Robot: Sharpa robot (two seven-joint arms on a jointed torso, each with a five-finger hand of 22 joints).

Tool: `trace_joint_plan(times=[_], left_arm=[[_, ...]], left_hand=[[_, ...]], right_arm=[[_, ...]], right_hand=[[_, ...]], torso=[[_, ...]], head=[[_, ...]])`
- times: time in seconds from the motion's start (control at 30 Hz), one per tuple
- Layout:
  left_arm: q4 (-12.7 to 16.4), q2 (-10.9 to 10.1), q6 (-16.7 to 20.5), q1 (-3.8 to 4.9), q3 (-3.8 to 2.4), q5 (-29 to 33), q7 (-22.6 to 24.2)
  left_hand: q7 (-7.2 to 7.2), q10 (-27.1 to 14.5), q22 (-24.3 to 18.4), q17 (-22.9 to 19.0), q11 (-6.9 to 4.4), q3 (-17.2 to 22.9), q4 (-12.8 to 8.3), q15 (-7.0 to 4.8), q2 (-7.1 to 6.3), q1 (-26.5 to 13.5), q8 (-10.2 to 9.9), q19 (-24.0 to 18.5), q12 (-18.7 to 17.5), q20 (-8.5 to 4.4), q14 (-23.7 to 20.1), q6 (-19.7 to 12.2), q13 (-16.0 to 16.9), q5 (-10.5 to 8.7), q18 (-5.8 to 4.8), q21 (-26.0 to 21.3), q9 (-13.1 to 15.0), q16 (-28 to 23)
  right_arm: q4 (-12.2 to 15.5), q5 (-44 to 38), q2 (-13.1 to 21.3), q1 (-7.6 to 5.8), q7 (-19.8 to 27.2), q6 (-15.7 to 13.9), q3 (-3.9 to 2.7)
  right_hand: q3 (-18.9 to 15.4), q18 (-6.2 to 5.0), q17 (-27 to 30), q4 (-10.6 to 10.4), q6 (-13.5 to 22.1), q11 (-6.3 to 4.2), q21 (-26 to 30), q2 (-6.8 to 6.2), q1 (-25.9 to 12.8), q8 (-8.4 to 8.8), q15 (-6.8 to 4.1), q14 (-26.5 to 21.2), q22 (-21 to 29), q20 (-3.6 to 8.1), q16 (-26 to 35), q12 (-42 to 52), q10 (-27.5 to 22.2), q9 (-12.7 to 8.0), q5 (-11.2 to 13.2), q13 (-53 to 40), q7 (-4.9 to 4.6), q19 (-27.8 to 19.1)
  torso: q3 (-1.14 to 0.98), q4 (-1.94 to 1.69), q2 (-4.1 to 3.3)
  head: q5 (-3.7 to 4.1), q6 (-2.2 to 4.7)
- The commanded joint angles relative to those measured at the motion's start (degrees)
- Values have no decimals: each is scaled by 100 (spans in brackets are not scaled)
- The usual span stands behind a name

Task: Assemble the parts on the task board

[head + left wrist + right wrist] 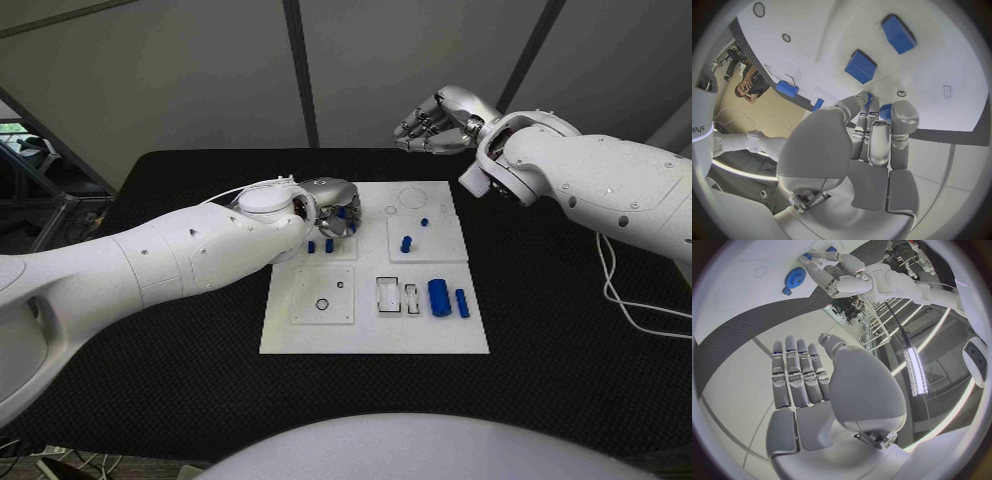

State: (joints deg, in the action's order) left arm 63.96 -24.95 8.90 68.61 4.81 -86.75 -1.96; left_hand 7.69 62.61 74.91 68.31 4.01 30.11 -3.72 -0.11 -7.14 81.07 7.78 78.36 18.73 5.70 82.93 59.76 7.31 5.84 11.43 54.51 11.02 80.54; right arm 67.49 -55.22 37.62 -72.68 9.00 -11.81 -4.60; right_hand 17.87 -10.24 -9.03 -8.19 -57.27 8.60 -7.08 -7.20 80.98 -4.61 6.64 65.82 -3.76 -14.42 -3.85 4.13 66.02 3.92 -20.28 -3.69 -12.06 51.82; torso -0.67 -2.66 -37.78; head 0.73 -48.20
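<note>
The white task board (372, 335) lay in the middle of the black bench (173, 380), its face divided into raised square panels and shallow recesses. The left robot hand (335, 205) was lowered over the board's upper-left panel, fingers curled downward among small blue parts (329, 244) standing there. In the left wrist view, the fingertips (869, 102) were bunched together around a small blue piece (885, 111), with the blue showing between them; whether that piece was actually pinched or merely touched could not be told. Two blue blocks (861, 66) sat on the white plate just beyond those fingertips.

The right robot hand (440, 122) was raised beyond the board's far edge, well apart from the plate. In the right wrist view, its fingers (797, 372) lay straight and side by side, the palm flat, with nothing in its grasp.

On the upper-right panel stood further blue pegs (408, 242). Near the board's lower right, a larger blue cylinder (438, 298) lay just beside a slimmer blue piece (462, 303), next to two rectangular slots (388, 295). The lower-left panel (323, 296) carried a small dark ring. A blue gear-like wheel (795, 278) showed on the plate in the right wrist view.
</note>
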Motion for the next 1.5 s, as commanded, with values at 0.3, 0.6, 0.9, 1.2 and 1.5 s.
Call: trace_joint_plan(times=[0.3,0.6,0.9,1.2,1.5], left_arm=[[152,-116,140,-12,-6,136,67],[473,-370,144,-13,-337,201,24],[802,-770,40,-13,-628,269,-57],[974,-1126,-111,-75,-652,341,-143],[919,-1175,-184,-247,-651,373,-176]], left_hand=[[-6,82,732,52,0,28,-1,-8,33,-18,37,56,-30,5,55,88,5,4,-549,71,9,54],[-2,89,728,55,4,20,-4,-7,20,-35,31,53,-50,4,59,97,5,4,-547,61,7,58],[-2,126,728,-272,4,17,-10,-7,14,-65,16,59,-102,2,-54,127,10,10,-550,82,0,-95],[-3,149,730,-298,3,11,-8,-8,15,-87,10,62,-128,2,-66,147,14,6,-552,96,-2,-116],[-5,155,726,-308,3,1,-4,-8,8,-106,4,57,-147,2,-70,153,15,2,-550,86,-4,-124]], right_arm=[[9,-3,3,-11,49,-2,-3],[6,-3,18,-11,52,-2,-3],[4,-3,45,-11,49,-6,-3],[16,-3,72,-11,46,-9,-3],[18,-3,65,-11,45,-7,-3]], right_hand=[[36,-36,8,-9,-31,-5,29,-12,33,20,-18,-31,-8,-10,-10,0,-37,5,-31,0,-4,40],[36,-36,8,-9,-31,-5,29,-12,33,20,-18,-31,-8,-10,-10,0,-37,5,-31,0,-4,40],[36,-36,8,-9,-31,-5,29,-12,33,20,-18,-31,-8,-10,-10,0,-37,5,-31,0,-4,40],[36,-36,8,-9,-31,-5,29,-12,33,20,-18,-31,-8,-10,-10,0,-37,5,-31,0,-4,40],[36,-36,8,-9,-31,-5,29,-12,33,20,-18,-31,-8,-10,-10,0,-37,5,-31,0,-4,40]], torso=[[3,-5,1],[-2,-12,5],[-5,-15,4],[-5,-15,2],[1,-1,-5]], head=[[3,21],[-6,38],[-17,60],[-30,60],[-43,59]])
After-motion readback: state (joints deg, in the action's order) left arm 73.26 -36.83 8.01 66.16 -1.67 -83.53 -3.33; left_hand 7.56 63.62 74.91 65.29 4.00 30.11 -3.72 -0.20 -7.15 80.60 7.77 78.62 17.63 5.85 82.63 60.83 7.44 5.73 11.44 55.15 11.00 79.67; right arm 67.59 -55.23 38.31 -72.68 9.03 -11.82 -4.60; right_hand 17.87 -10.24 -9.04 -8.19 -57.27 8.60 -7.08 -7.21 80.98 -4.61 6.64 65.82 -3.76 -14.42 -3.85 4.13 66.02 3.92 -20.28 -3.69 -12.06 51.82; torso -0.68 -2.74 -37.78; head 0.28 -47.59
